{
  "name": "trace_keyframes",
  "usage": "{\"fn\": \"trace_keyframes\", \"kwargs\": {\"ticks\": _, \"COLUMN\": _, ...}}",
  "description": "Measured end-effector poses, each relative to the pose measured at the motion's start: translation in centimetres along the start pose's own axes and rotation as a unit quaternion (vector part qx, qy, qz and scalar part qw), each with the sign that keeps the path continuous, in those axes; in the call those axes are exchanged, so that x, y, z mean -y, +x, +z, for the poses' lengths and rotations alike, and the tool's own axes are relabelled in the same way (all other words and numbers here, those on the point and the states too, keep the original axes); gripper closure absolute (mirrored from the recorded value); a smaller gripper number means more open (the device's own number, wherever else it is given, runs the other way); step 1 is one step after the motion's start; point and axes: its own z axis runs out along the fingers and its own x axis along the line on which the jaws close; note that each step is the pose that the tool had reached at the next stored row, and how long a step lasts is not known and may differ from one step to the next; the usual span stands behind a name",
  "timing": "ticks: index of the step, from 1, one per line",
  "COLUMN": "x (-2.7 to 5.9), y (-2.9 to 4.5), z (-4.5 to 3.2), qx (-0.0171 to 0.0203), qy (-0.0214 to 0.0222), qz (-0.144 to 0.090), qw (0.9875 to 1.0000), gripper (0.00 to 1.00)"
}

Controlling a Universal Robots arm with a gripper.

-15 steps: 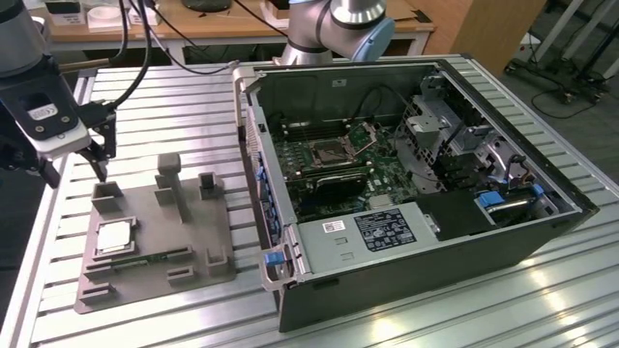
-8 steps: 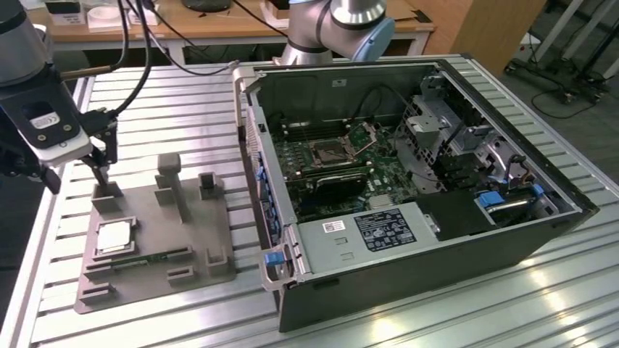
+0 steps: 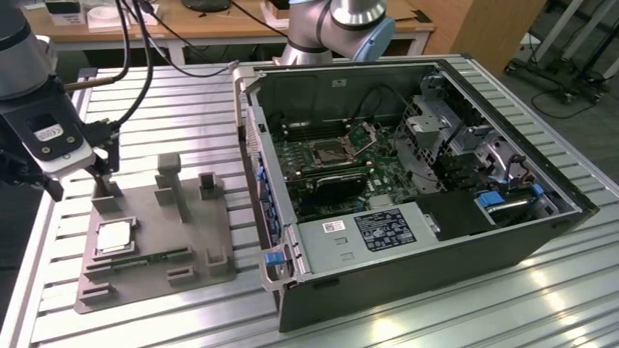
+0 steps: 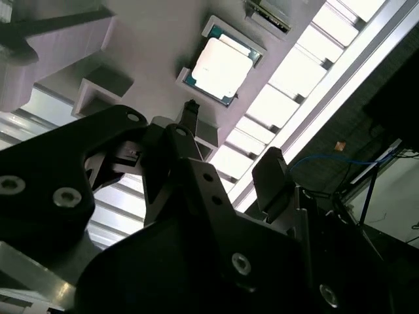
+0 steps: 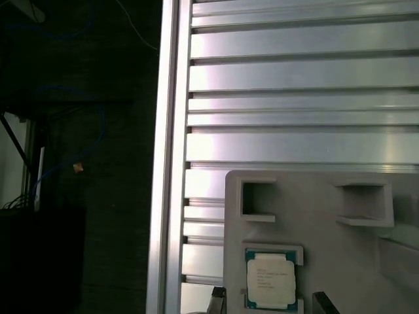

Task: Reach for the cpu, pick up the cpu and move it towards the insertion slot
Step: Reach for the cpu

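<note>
The tool (image 4: 230,131) hangs over the grey fixture (image 3: 159,239) with its fingers partly open and empty. It is near the cpu (image 4: 222,69) but not touching it. The cpu lies flat in a fixture pocket on the desk (image 3: 435,326), at the exterior view's left. The insertion slot (image 3: 332,152) sits inside the open computer case (image 3: 387,275), well apart to the right.

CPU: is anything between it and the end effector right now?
Nothing visible. The CPU lies uncovered in a pocket of the fixture, and the open end effector hangs above it with only empty space between. The fixture's upright blocks stand off to the side.
</note>
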Motion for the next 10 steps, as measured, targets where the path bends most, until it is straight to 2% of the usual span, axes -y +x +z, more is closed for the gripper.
{"fn": "trace_keyframes", "kwargs": {"ticks": 5, "x": 0.44, "y": 0.0, "z": 0.64, "qx": 0.0002, "qy": -0.0001, "qz": 0.0, "qw": 1.0, "gripper": 0.39}}
{"fn": "trace_keyframes", "kwargs": {"ticks": 10, "x": 0.46, "y": 0.0, "z": 0.78, "qx": 0.0, "qy": -0.0005, "qz": 0.0, "qw": 1.0, "gripper": 0.39}}
